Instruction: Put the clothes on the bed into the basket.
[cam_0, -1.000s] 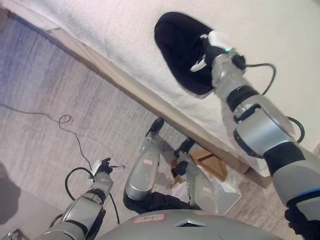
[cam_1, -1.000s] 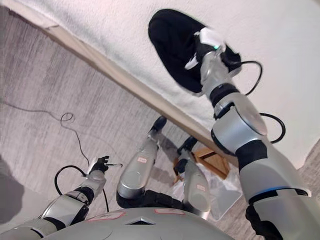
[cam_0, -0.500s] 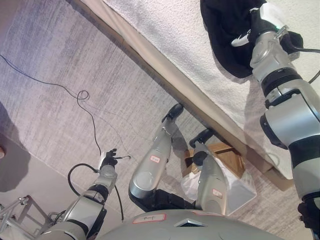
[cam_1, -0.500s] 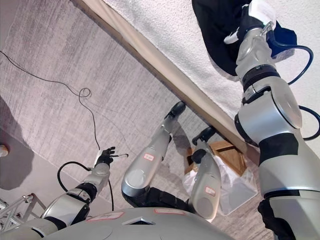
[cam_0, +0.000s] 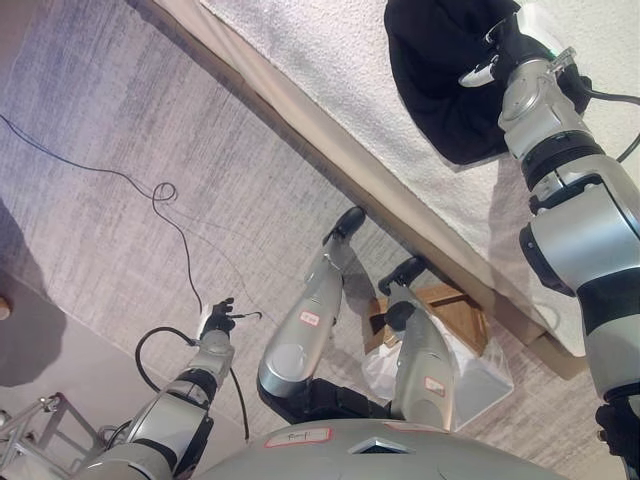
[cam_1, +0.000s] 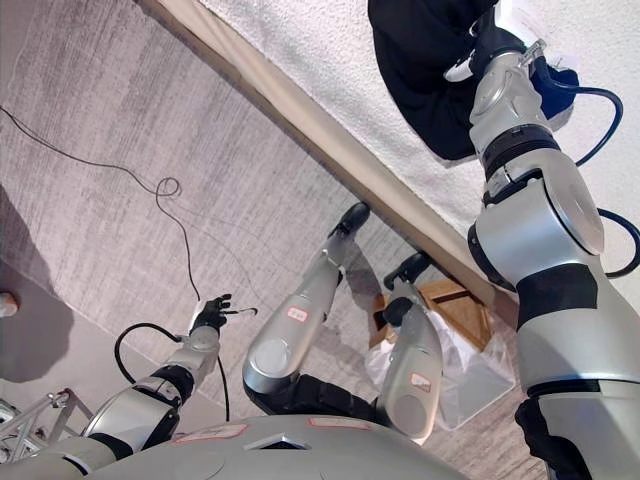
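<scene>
Left eye view: a bed (cam_0: 330, 60) with a white, nubbly cover fills the upper right of the frame, its pale wooden edge running diagonally down to the right. A black garment (cam_0: 440, 75) lies bunched on the cover at the upper right. The right hand (cam_0: 503, 48) rests on the garment's right side, dark fingers curled down into the cloth with a white tip showing; it appears to be grasping the fabric. At the lower left, the left hand (cam_0: 217, 321) hangs low over the grey carpet (cam_0: 150, 100), well away from the bed, fingers loosely spread and holding nothing. A thin loose cable (cam_0: 165, 195) curls across the carpet at left. A basket can be seen on the floor by the robot's feet.

Right eye view: the same scene from slightly to one side. The black garment (cam_1: 425, 60) sits at the top edge, partly cut off by the frame, and the right hand (cam_1: 488, 45) is pressed into it. The left hand (cam_1: 212, 313) is again at lower left, relaxed.

What could go wrong: the hand seems to hold only one edge of the bunched cloth, so a thin pinch may slip as the arm lifts. Trailing fabric could also drag on the rough cover. With the basket down by the feet, the carry must be aimed down to it, and the garment could land on the floor.
</scene>
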